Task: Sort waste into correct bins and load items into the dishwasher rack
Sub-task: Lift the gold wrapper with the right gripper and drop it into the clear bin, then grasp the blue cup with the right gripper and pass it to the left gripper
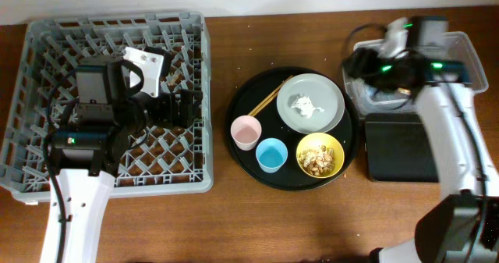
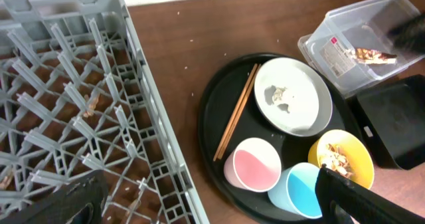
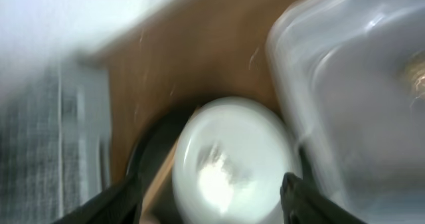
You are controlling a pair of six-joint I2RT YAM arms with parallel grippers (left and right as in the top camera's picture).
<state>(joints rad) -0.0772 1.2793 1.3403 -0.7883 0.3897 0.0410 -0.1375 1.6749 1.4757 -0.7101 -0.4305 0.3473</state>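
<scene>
Above the clear tub [image 1: 468,51], right gripper [image 3: 211,179] gapes empty; crumpled tissue [image 1: 304,104] in grey bowl [image 1: 329,97] lies just to its left, right arm nearer; left gripper [image 2: 211,177] spread empty over dishwasher rack [image 1: 117,21]; wrapper [image 2: 372,55] lies in tub; counts: one tissue, two bowls, two cups, two chopsticks [image 1: 265,101].

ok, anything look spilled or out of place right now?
Minor only: a few brown crumbs show in the lattice floor of the dishwasher rack, where waste doesn't belong. I can't tell if they're on the rack or the table beneath. Nothing looks tipped or broken.
</scene>
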